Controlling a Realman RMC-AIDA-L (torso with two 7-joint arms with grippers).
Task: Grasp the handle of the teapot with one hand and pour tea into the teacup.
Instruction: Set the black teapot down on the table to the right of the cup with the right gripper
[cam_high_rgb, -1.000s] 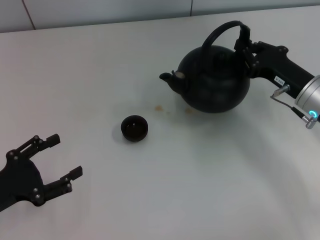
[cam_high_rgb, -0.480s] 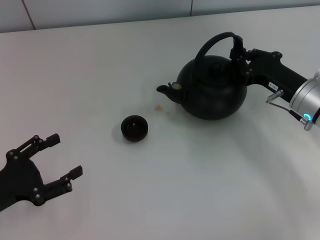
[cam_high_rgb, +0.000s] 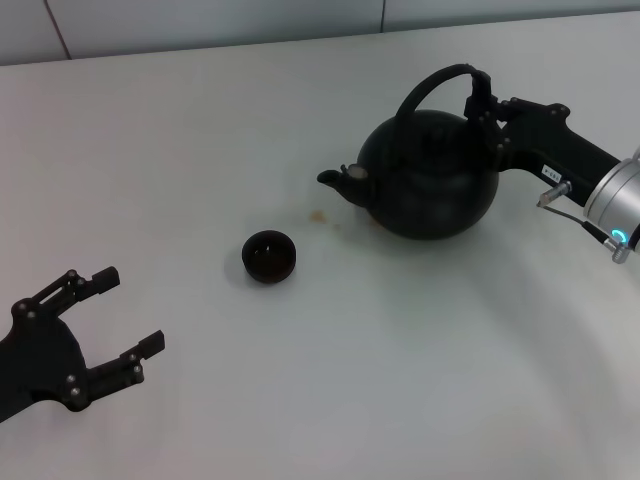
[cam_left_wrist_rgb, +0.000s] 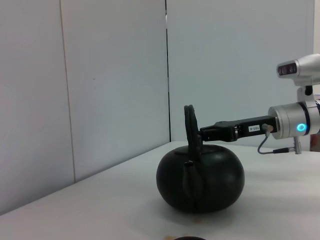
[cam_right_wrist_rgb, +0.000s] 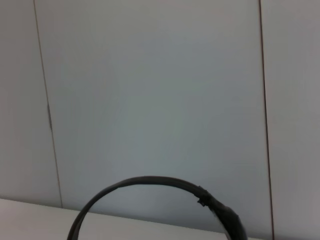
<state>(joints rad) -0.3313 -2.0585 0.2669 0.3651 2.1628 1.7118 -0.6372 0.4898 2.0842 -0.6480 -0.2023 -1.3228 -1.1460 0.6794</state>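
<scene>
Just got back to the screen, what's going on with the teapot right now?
The right gripper is closed on the handle of the teapot, which sits upright on the white table, spout pointing toward the teacup. The cup stands apart from the pot, and nothing is being poured. The left gripper is open and idle near the table's front left.

Small white label on the right tool (cam_high_rgb: 484, 100) body, print too small to read — no other text
</scene>
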